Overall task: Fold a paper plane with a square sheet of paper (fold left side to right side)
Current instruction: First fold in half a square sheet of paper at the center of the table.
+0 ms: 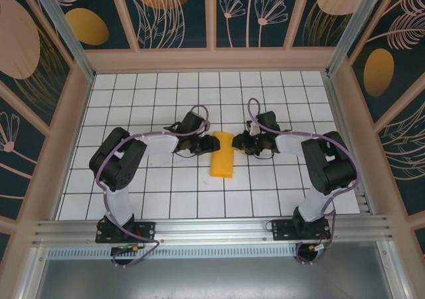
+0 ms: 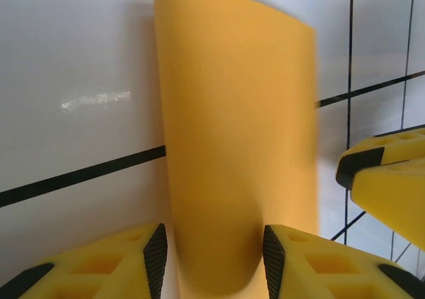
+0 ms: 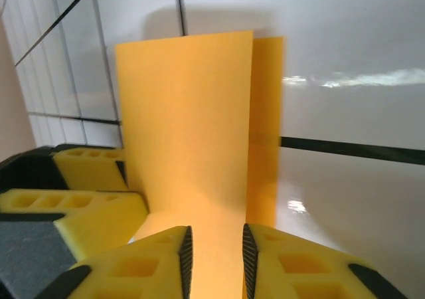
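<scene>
Now, 2 grippers face each other across a folded sheet at mid-table.

The thin matte orange-yellow square sheet of paper [image 1: 222, 155] lies doubled over into a narrow strip on the white, black-lined grid table [image 1: 133, 99]. It sits between the left gripper [image 1: 202, 144] and the right gripper [image 1: 240, 144], 1 at each long side. From the left wrist, the yellow foam fingers [image 2: 156, 259] stand spread, with the sheet's rounded, uncreased bend bulging into the gap; whether the pads touch it, I cannot tell. From the right wrist, the jaws are parted just a little and the paper runs through the slot unpinched. The top layer's edge stops short of the bottom layer's, so a thin strip shows. Bare tiles lie open on every side, and the patterned walls [image 1: 172, 20] are well apart from both arms.
</scene>
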